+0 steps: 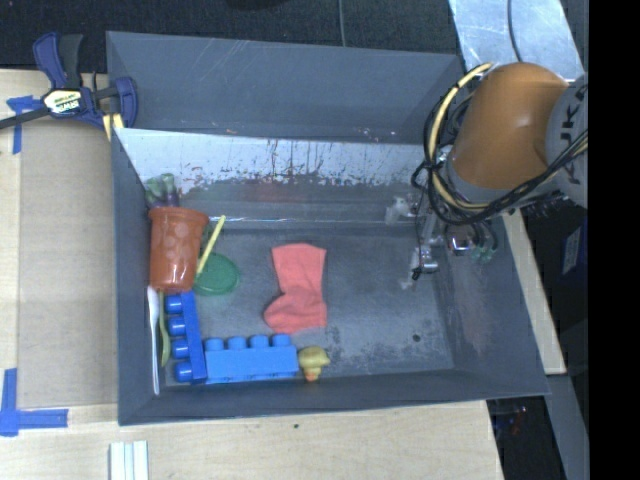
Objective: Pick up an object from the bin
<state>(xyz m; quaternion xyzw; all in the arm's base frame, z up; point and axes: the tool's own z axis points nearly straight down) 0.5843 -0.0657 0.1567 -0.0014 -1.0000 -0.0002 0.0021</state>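
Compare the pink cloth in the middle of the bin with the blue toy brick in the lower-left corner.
The pink cloth is soft and crumpled; the blue brick is rigid, with round studs. The cloth is an irregular lump; the brick forms a straight-edged L. The cloth lies mid-floor; the brick hugs the corner walls. Both rest on the bin floor.
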